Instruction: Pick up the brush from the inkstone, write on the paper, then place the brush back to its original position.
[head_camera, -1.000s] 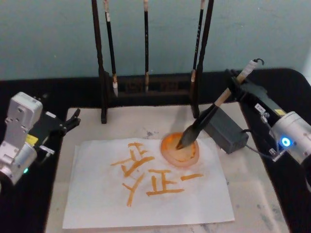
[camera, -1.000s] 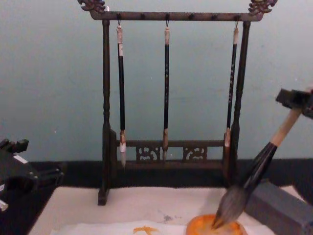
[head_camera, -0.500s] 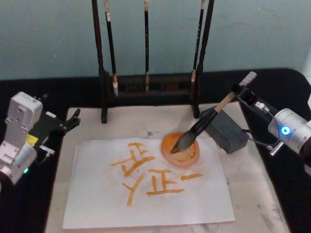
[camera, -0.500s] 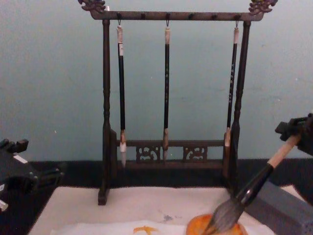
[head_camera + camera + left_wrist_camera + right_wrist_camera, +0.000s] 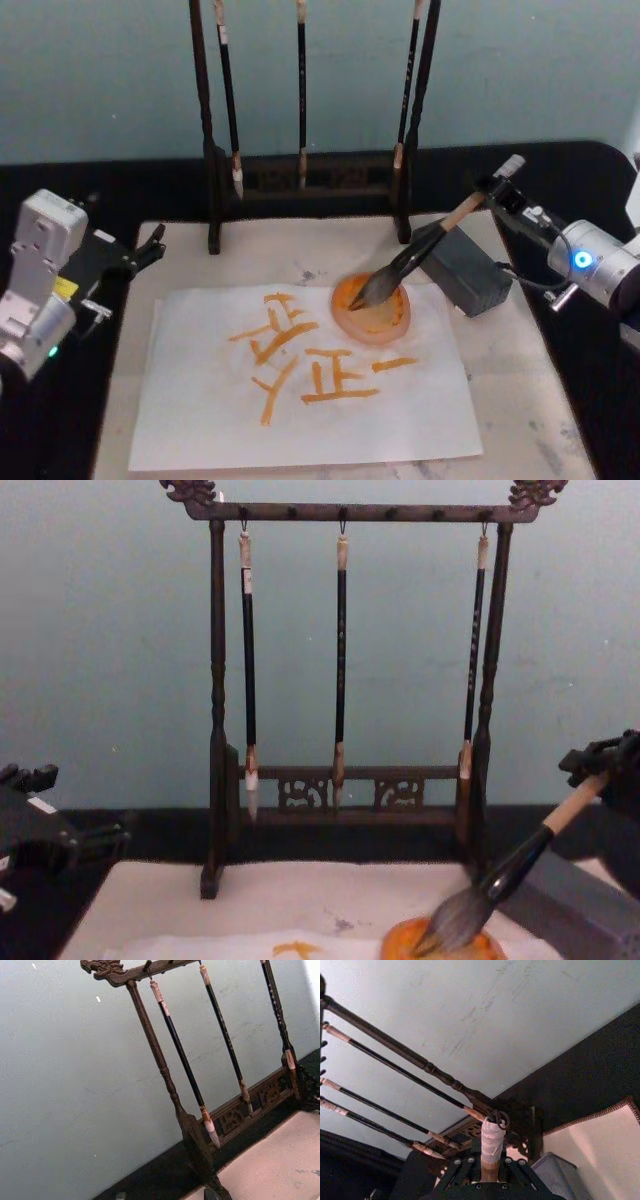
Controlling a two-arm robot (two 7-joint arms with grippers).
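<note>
The brush (image 5: 430,240) slants low, its grey bristles resting in a round orange dish (image 5: 385,322) and its handle passing over the grey block of the inkstone (image 5: 475,275). My right gripper (image 5: 492,190) is shut on the pale upper handle, just below the taped end with the cord loop (image 5: 495,1122). From the chest, the brush (image 5: 520,865) runs down from the right gripper (image 5: 600,765) into the dish (image 5: 400,945). The white paper (image 5: 200,420) carries several orange strokes. My left gripper (image 5: 150,245) rests open at the mat's left edge, away from everything.
A dark wooden rack (image 5: 300,180) with three thin hanging brushes (image 5: 340,660) stands behind the paper. A beige felt mat (image 5: 520,400) lies under the paper on a black table. The dish overlaps the paper's far right corner.
My right gripper has sunk and drawn back to the right, tipping the brush from steep to a flat slant. Its bristles stay in the orange dish. The left arm has not moved.
</note>
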